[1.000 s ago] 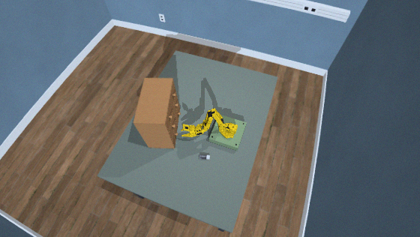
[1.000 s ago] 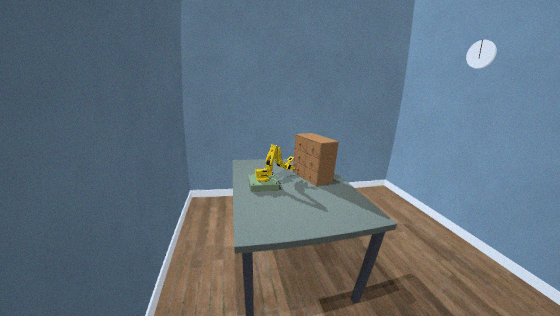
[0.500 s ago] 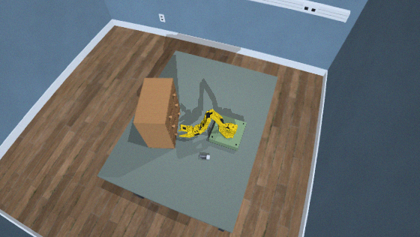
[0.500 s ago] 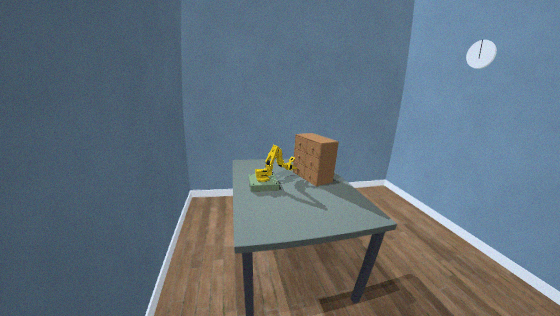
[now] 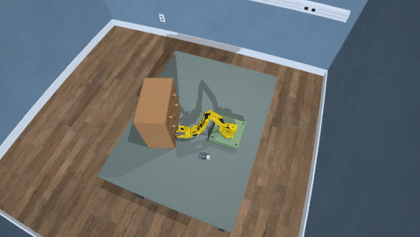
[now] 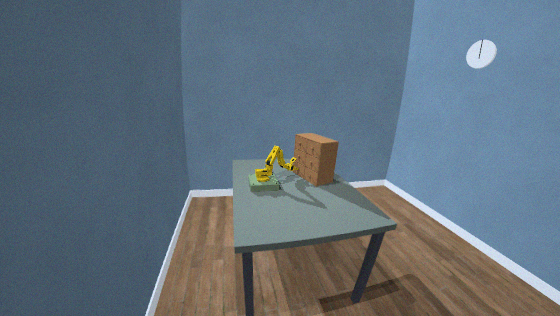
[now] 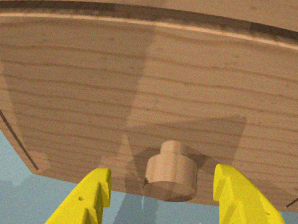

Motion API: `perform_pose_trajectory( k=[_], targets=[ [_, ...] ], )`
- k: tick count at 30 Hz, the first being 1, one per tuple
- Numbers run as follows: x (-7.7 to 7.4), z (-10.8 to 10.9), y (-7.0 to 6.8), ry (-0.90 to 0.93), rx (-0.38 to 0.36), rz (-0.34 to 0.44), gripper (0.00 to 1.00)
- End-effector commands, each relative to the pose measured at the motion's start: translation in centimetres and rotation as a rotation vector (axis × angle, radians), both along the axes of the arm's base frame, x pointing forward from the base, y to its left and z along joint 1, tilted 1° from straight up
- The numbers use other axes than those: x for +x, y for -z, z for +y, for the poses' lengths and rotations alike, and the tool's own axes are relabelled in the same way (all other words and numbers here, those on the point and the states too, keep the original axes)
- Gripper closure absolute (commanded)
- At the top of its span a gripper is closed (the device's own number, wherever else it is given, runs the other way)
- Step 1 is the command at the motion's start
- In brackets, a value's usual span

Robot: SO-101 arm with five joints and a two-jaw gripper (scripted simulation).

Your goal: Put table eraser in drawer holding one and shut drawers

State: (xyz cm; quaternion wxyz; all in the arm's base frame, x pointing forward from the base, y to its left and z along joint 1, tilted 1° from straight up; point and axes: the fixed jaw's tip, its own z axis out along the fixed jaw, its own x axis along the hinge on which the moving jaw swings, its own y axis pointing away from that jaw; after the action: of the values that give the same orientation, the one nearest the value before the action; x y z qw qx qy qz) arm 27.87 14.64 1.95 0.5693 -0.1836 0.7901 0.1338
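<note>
We're nearing the knob (image 7: 171, 175), gripper (image 5: 178, 133) (image 6: 295, 164) (image 7: 162, 181) parted, holding nothing; overpulling could be dropping the stopless drawer (image 7: 90, 85).

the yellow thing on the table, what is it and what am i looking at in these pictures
It is a small robot arm on a green base. The top view looks down on the table; the exterior view sees it from farther off, at an angle. The wrist view rides near the arm's hand: the two yellow shapes are its fingers.

They stand apart on either side of a round knob on a drawer front, and nothing is held. The brown box is the chest of drawers. Near the base lies a small grey and white item, probably the eraser.
</note>
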Motion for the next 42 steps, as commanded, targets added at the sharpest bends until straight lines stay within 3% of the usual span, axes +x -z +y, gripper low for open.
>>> perform_pose_trajectory(
  k=[1, 42],
  targets=[
    [0.08, -0.22, 0.48, 0.01, -0.001, 0.02, 0.79],
    [0.61, -0.32, 1.39, 0.02, -0.001, 0.019, 0.79]
  ],
)
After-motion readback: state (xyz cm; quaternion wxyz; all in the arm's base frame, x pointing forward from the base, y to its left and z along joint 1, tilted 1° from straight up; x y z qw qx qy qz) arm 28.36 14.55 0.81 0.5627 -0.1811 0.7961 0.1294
